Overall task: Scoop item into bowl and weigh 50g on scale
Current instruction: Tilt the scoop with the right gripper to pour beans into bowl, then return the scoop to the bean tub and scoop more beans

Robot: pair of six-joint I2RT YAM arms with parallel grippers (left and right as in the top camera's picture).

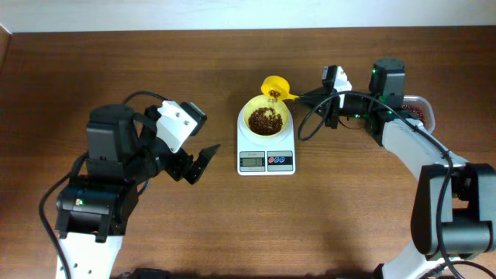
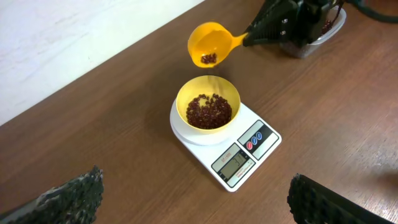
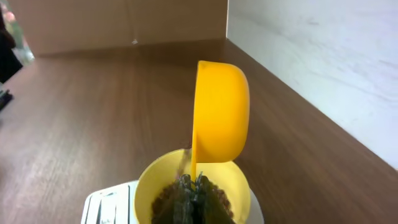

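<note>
- Overhead: one white digital scale [image 1: 266, 151] sits mid-table [image 1: 155, 62], well away from the far edge. Bare wood lies in front of it and on both sides.
- One pale yellow bowl [image 1: 246, 116] stands on the scale and holds a heap of red-brown beans [image 1: 265, 122].
- One yellow scoop [image 1: 273, 84] hangs over the bowl's far rim, its handle clamped in the right gripper [image 1: 310, 98].
- The left gripper [image 1: 195, 164] hovers just left of the scale with its jaws apart, gripping nothing.
- One clear tub [image 1: 422, 108] sits at the right, partly hidden by the right arm.
- Left wrist: the scoop tilts mouth-down, apart from the bowl, with a few beans at its lip. The scale shows one display, one red button and two blue buttons. Two fingers sit wide apart at the bottom corners.
- Right wrist: the scoop stands on its side above the bowl. The table's edge meets a pale wall close on the right.
</note>
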